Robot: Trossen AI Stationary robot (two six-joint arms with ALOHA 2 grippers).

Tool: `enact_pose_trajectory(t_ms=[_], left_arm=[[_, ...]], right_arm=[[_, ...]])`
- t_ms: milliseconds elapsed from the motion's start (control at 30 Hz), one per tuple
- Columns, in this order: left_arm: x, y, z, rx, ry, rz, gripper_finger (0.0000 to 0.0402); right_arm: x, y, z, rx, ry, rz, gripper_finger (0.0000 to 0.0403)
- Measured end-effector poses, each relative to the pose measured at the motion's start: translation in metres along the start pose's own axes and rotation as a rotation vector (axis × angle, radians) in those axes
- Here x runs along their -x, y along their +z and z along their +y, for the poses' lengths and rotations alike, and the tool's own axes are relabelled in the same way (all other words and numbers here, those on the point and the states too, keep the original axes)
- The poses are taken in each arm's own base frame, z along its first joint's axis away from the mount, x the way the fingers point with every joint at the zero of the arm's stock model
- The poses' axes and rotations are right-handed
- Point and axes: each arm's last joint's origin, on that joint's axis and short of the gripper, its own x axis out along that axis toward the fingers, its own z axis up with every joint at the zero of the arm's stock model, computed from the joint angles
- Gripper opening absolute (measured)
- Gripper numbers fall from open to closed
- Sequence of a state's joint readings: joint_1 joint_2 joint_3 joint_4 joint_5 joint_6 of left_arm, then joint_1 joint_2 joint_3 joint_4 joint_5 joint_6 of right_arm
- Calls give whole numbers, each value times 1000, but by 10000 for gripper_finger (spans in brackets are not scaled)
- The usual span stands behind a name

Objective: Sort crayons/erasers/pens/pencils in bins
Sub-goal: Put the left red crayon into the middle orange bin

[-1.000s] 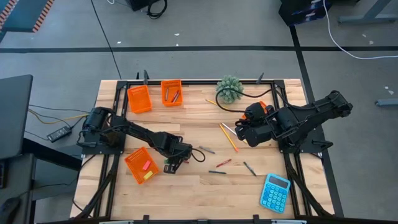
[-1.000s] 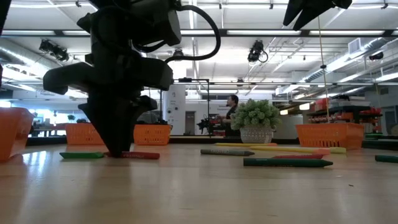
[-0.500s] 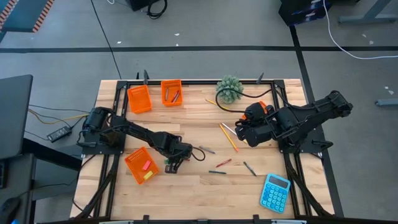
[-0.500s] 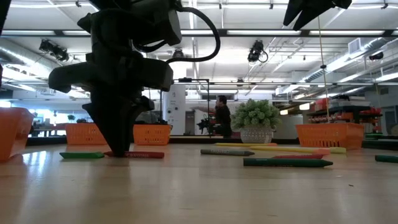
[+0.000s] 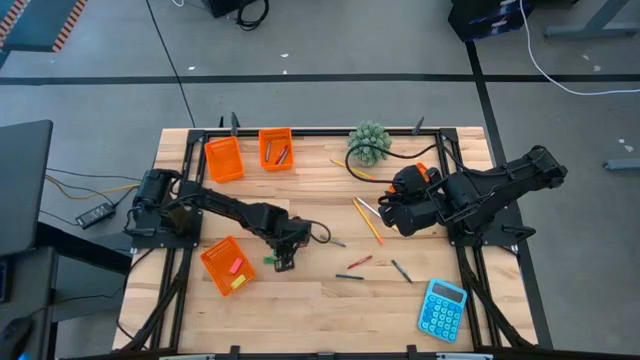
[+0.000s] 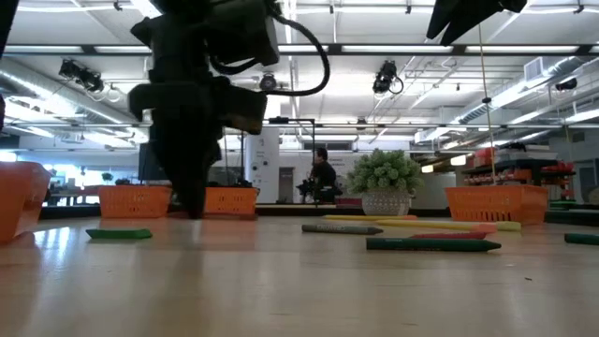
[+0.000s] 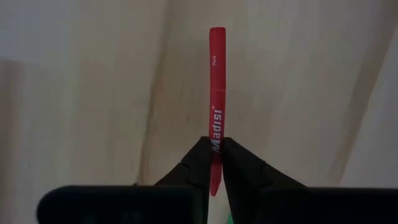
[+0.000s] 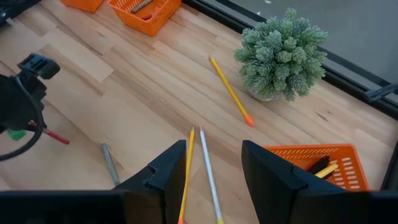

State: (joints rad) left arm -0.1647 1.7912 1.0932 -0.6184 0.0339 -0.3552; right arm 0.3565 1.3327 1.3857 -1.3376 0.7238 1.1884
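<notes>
Red crayon (image 7: 216, 93) in left tool (image 7: 213, 163) (pinched tight)

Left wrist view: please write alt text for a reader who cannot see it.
The left pincer is shut on a red crayon near one end; the rest of the crayon sticks straight out ahead, over the pale wooden table. White lettering runs along the crayon.

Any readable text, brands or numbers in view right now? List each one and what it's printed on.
"Madisi" (the middle letters are partly blurred): white print along the red crayon gripped in the left gripper.
A smaller white mark nearer its blunt end: too small to read.
Blue calculator: key markings too small to read.
</notes>
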Motion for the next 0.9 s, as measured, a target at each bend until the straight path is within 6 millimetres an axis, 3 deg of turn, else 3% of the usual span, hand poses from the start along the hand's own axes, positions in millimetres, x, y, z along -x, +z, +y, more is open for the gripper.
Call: enact_pose_trajectory(t_ms=[500, 700, 900], left_arm=[[42, 41, 40, 64, 34, -32, 41], [62, 40, 68, 84, 58, -39, 35], [91, 39, 110, 169, 87, -128, 32]], right_arm=[[0, 0, -1, 56, -19, -24, 161], [0, 0, -3, 82, -40, -23, 161], [0, -1, -5, 61, -52, -18, 161]])
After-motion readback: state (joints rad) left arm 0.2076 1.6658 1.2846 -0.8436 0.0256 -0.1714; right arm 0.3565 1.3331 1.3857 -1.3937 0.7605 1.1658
